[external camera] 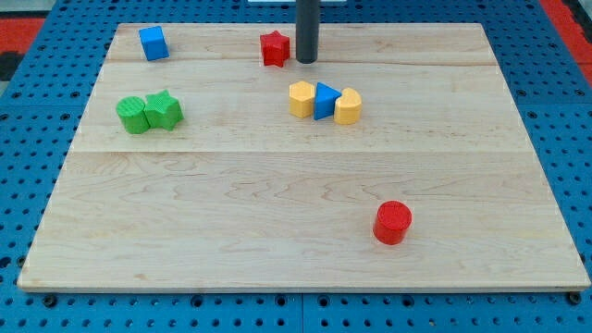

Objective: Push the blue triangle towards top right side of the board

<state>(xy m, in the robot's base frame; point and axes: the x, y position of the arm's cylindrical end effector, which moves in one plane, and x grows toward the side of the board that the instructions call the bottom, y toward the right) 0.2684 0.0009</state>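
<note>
There is no claw to spread or pinch here, only a dark rod whose tip (306, 61) rests near the board's (277, 231) top edge. Just toward the view's left of my tip sits a red star (274, 48). Below it, slightly right, the blue triangle (325, 100), a small wedge, is squeezed between two yellow blocks (301, 98) (348, 107).

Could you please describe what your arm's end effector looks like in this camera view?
Only a straight, dark grey to black cylindrical rod shows, entering from the view's top. It looks smooth and matte, with no visible markings, cables or joints. My tip is a plain blunt end of the same width as the rod. The rest of the arm is out of frame.
</note>
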